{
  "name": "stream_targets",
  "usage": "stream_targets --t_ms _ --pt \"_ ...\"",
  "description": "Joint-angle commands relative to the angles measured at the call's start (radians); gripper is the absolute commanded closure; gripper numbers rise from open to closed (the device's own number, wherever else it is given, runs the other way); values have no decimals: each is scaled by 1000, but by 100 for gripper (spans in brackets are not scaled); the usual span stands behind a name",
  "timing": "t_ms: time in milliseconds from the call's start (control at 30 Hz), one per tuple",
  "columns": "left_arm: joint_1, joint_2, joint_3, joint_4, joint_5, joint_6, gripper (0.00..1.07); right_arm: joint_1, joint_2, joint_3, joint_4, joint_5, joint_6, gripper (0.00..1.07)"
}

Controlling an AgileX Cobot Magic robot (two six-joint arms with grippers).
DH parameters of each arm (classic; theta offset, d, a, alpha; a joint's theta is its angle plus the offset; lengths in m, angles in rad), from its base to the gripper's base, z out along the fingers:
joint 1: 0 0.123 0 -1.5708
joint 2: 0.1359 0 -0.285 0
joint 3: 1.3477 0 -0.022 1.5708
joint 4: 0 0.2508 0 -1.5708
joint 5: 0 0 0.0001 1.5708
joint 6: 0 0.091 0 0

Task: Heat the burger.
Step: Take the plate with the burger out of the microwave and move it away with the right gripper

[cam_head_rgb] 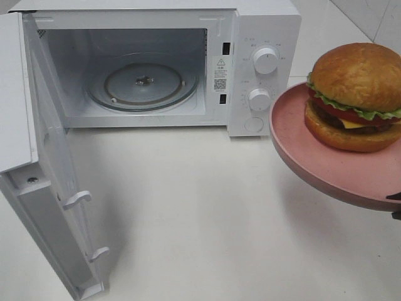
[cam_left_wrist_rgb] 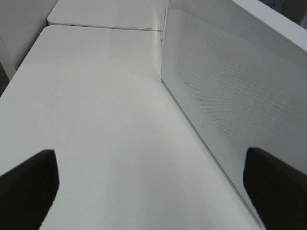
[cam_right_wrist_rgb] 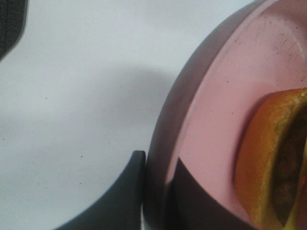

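Sitting upright | burger [cam_head_rgb: 354,95] bun-up on pink plate [cam_head_rgb: 326,169] | no long axis

- Support surface: white table [cam_head_rgb: 207,207], smooth and matte.
- Item resting directly on it: white microwave [cam_head_rgb: 263,69], placed at the far side, front facing forward.
- Microwave door [cam_head_rgb: 53,188]: swung fully open at the left.
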Motion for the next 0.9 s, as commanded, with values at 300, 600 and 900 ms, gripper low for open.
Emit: stream_targets --t_ms 300,600,900 --pt "2 -22 4 2 -5 0 7 -5 -22 -12 -269 119 398 107" --pt "2 -22 4 2 -5 0 7 -5 -22 -12 -328 216 570 107" --pt "2 -22 4 2 -5 0 7 -5 27 -14 -414 355 751 107"
